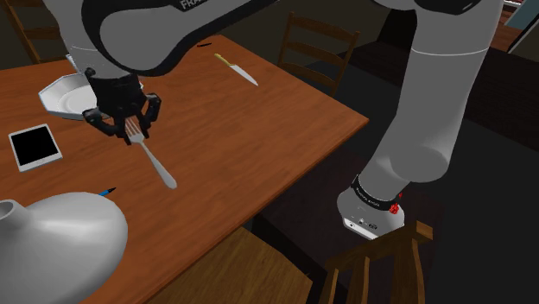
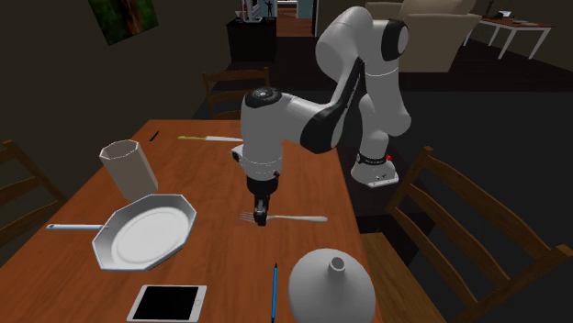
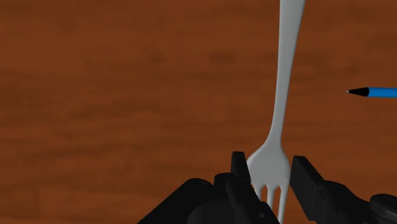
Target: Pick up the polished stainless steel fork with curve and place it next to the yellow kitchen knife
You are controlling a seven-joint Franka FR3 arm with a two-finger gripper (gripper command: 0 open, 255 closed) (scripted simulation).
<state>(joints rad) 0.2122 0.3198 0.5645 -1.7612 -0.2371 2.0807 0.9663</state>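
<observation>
Pincer [image 3: 270, 184] low over the counter [image 1: 259, 129], narrowed to a small gap and closed on the fork [image 3: 283, 83] at the broad head just behind the tines. Black fingers [image 3: 239, 170] pressed to either edge, tines poking back between them. Probably gripped there because the head gives two firm flat sides, where the thin handle would be harder to catch.

In the shoulder view, fork [image 1: 160, 168] near mid-counter, handle trailing toward 5 o'clock from the pincer [image 1: 132, 128]. Looks level with the wood in the second exterior view [image 2: 298, 218]; cannot tell if lifted clear yet.

Yellow-handled knife [image 1: 235, 69] well apart, at about 1 o'clock from the pincer, near the counter's far edge. Clear wood between the two, so a straight carry seems possible once raised.

White frying pan just beside the pincer at 10 o'clock. Blue pen [image 1: 106, 191] near the handle end, not touching.

Risk, as judged: long handle hanging out to one side, likely to droop or swing in so short a hold.
</observation>
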